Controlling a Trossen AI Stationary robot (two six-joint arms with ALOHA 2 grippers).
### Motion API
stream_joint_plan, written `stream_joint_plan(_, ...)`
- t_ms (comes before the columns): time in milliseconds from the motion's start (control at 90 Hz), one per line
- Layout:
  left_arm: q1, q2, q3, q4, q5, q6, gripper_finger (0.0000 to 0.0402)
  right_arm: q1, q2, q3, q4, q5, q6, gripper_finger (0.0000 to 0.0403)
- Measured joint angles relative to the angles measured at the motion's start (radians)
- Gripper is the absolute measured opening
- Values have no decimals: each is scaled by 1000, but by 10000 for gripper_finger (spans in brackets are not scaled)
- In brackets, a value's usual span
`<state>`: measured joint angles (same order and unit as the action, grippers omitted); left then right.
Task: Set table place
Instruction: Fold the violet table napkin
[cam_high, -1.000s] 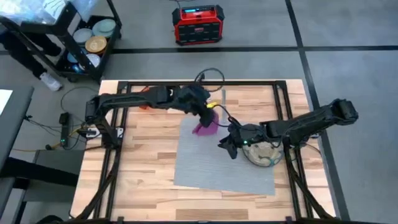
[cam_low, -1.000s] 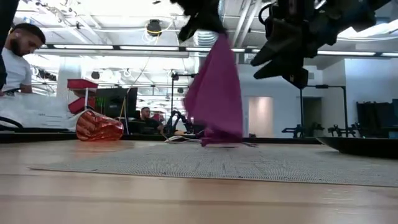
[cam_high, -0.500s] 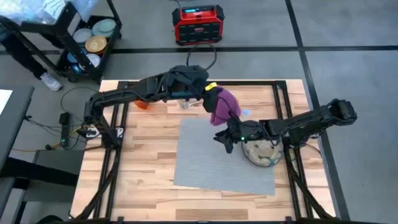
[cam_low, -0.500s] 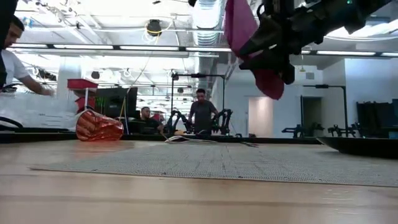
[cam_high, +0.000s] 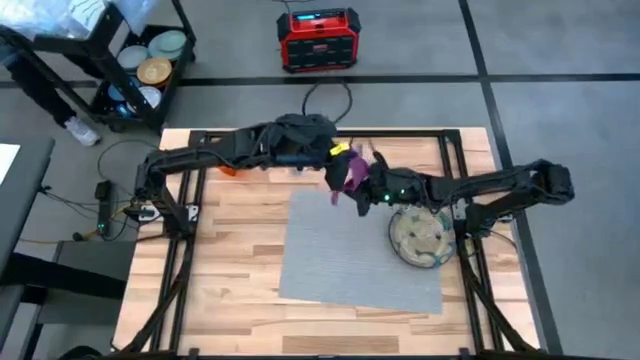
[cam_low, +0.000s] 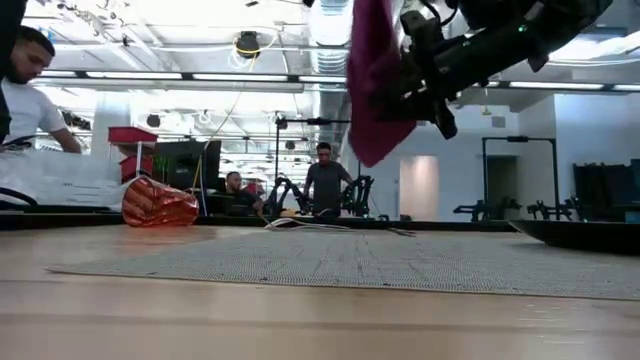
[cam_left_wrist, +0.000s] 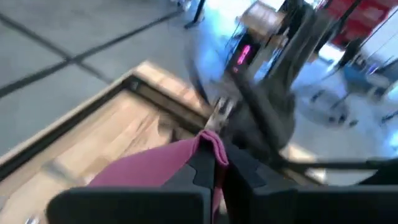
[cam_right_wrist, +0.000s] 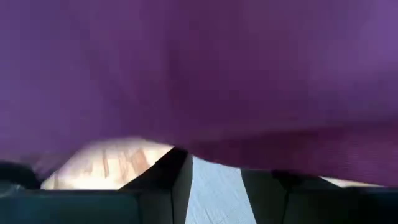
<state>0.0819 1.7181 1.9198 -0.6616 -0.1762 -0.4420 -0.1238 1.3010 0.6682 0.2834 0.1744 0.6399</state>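
Since before, the right gripper (cam_high: 362, 194) has been swung from the plate (cam_high: 421, 238) up to the napkin (cam_high: 352, 170). The napkin is pinched in the closed left fingers (cam_left_wrist: 202, 171) above the placemat (cam_high: 350, 255). The right fingers are open.

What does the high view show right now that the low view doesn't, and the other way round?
Only the high view shows the whole plate on the placemat's right part, and the left gripper pinching the napkin over the table's far side. Only the low view shows how high the napkin hangs clear of the placemat, and people in the room behind. Both show the napkin, the placemat and the right gripper beside the cloth.
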Motion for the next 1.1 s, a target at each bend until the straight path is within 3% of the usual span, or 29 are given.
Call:
stream_joint_plan(244,-54,0,0,-209,-66,-45,0,-11,-8,10,-16,-24,-17,116)
stream_joint_plan(444,-118,0,-46,-192,-67,-117,0,-38,-6,10,-20,-45,-19,116)
stream_joint_plan(544,-156,1,-112,-180,-64,-173,0,-46,-4,10,-19,-47,-16,116)
stream_joint_plan(689,-188,1,-282,-34,-68,-260,0,-49,36,11,-6,-79,-8,116)
stream_joint_plan(844,-198,3,-445,121,-150,-354,0,-8,141,11,3,-99,21,116)
stream_joint_plan(1100,-153,3,-592,-1,-147,-423,0,-28,336,15,137,-191,60,116)
